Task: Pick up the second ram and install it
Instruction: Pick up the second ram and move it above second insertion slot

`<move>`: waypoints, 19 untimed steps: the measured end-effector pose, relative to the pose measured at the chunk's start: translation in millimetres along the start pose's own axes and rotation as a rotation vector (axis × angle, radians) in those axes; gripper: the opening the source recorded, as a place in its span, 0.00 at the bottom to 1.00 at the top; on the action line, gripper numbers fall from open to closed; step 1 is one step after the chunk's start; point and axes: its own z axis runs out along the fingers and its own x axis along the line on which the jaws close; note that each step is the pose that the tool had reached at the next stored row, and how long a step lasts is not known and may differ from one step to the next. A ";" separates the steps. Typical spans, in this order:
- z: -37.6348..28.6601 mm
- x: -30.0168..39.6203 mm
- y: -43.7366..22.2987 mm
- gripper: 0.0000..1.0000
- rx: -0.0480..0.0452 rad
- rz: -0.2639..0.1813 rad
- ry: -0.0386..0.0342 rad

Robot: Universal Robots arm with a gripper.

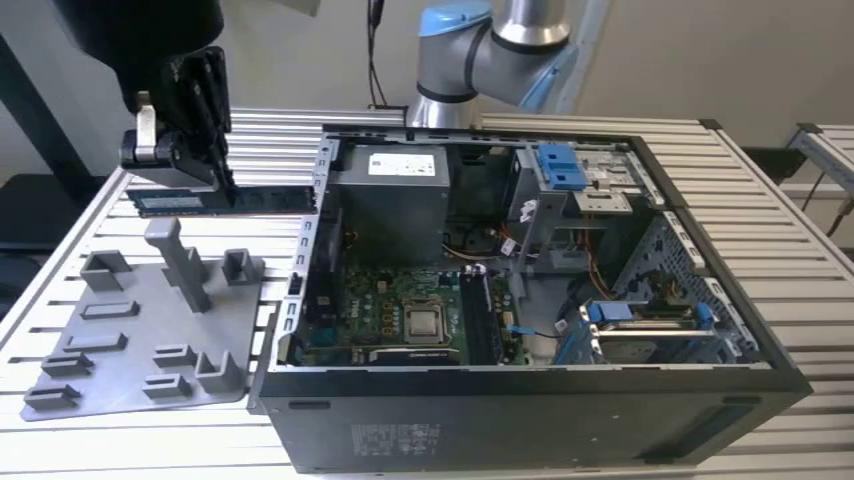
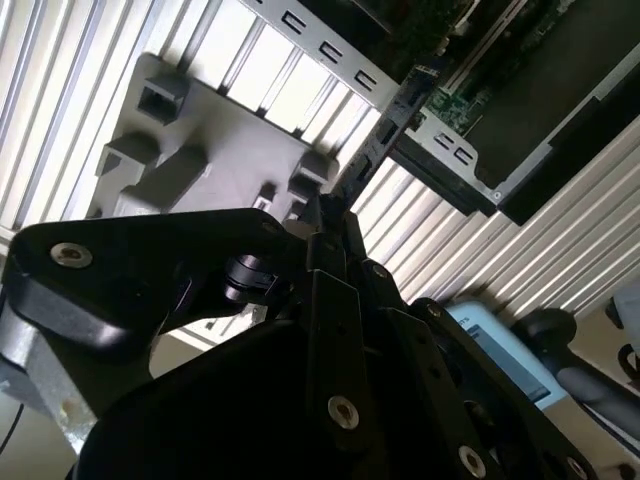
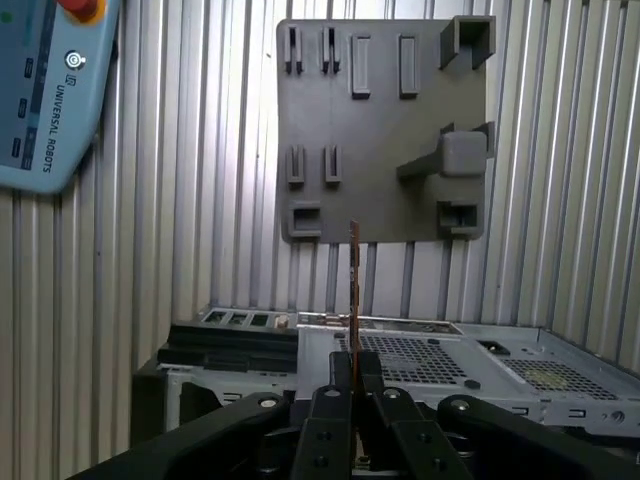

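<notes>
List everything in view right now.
ram: one, dark with pale label, held above the table, on the exterior view's left of the case
plate: one, grey, on the table beside the case
case: one, black, open, on the table
board: one, green, inside the case
power supply: one, grey, inside the case
pendant: one, pale blue, on the table
table: one, silver slats
arm: one, silver and blue, behind the case
gripper: one, black, shut on the ram
</notes>
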 end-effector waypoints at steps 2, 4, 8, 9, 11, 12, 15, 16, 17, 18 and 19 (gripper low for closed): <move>0.0 0.2 -3.3 0.14 0.0000 0.000 0.0000; 0.1 0.3 -6.6 0.14 0.0000 0.000 0.0000; 0.2 0.7 -13.0 0.14 0.0000 0.000 -0.0001; 0.2 0.7 -14.4 0.14 -0.0001 0.000 0.0000; 0.2 0.8 -17.6 0.14 -0.0001 0.000 0.0000; 0.2 0.9 -19.1 0.14 0.0000 0.000 0.0000; 0.3 1.1 -23.4 0.14 0.0000 0.000 0.0000; 0.3 1.2 -24.9 0.14 0.0000 0.000 0.0000; 0.3 1.2 -26.3 0.14 0.0000 0.000 0.0000; 0.3 1.3 -27.7 0.14 0.0000 0.000 0.0000; 0.3 1.4 -29.1 0.14 -0.0001 0.000 0.0000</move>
